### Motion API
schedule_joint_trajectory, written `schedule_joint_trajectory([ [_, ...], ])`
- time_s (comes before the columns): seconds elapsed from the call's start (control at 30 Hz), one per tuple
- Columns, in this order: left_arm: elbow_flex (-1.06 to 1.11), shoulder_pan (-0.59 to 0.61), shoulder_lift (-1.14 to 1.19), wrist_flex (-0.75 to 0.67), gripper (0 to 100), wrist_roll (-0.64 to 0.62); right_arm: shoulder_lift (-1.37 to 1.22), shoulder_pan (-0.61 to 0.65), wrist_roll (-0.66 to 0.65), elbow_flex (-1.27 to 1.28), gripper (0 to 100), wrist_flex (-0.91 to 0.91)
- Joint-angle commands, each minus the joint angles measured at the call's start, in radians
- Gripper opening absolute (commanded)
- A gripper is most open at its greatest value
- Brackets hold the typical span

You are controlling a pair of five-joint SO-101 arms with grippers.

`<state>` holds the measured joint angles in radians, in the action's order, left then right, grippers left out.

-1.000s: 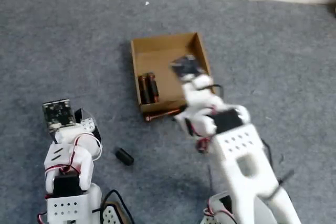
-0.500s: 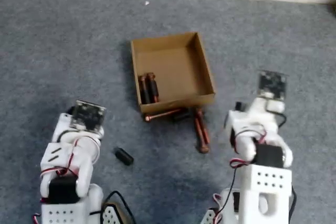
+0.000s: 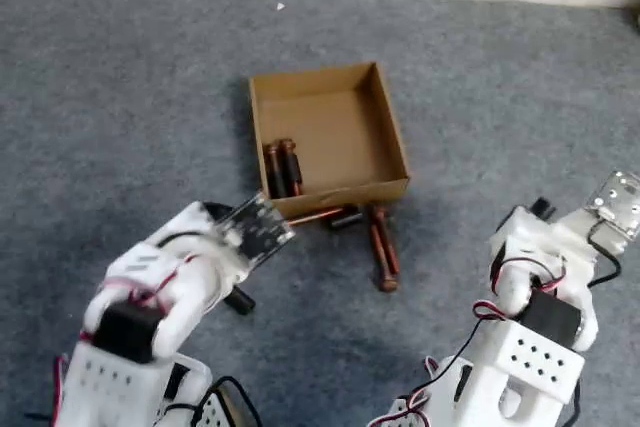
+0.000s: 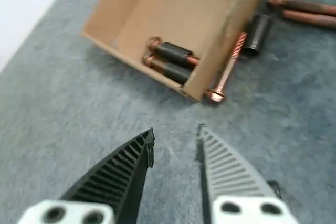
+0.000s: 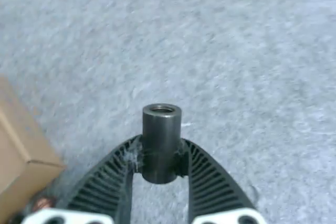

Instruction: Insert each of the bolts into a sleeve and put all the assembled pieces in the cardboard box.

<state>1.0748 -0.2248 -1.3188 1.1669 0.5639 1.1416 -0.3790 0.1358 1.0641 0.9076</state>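
Observation:
In the cardboard box (image 3: 394, 132) lie two bolts with black sleeves on them (image 3: 282, 168), against its left wall. Outside the front wall rest a bare copper bolt (image 3: 312, 215), a loose black sleeve (image 3: 347, 217) and two more bolts (image 3: 383, 247). My left gripper (image 4: 175, 136) hangs open over the carpet a short way from the box's front corner (image 4: 202, 80), with that bolt (image 4: 229, 65) just past it. My right gripper (image 5: 160, 156) is shut on a black sleeve (image 5: 161, 132), held upright over bare carpet to the right of the box (image 5: 18, 145).
Grey carpet covers the whole work area. Another black sleeve (image 3: 240, 300) lies by the left arm (image 3: 165, 282), partly hidden under it. The right arm (image 3: 540, 267) stands at the lower right. A pale wall strip runs along the far edge.
The right arm pulled back from over the box to the far right, uncovering the bolts in front of it. The left arm swung from the lower left toward the box's front.

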Motion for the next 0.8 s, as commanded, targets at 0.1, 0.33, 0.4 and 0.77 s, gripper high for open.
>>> schedule_joint_trajectory([
  [0.1, -0.249, -0.205, 0.397, -0.005, 19, 0.163, 0.022, -0.016, 0.011, -0.005, 0.5, -0.033],
  [0.33, -0.429, -0.383, 0.713, -0.020, 19, 0.265, 0.024, -0.016, 0.005, -0.012, 0.5, -0.028],
  [0.4, -0.483, -0.415, 0.817, -0.038, 19, 0.285, 0.024, -0.016, 0.003, -0.012, 0.5, -0.028],
  [0.77, -0.823, -0.538, 1.342, -0.054, 19, 0.430, 0.024, -0.085, 0.003, -0.015, 0.5, -0.028],
])
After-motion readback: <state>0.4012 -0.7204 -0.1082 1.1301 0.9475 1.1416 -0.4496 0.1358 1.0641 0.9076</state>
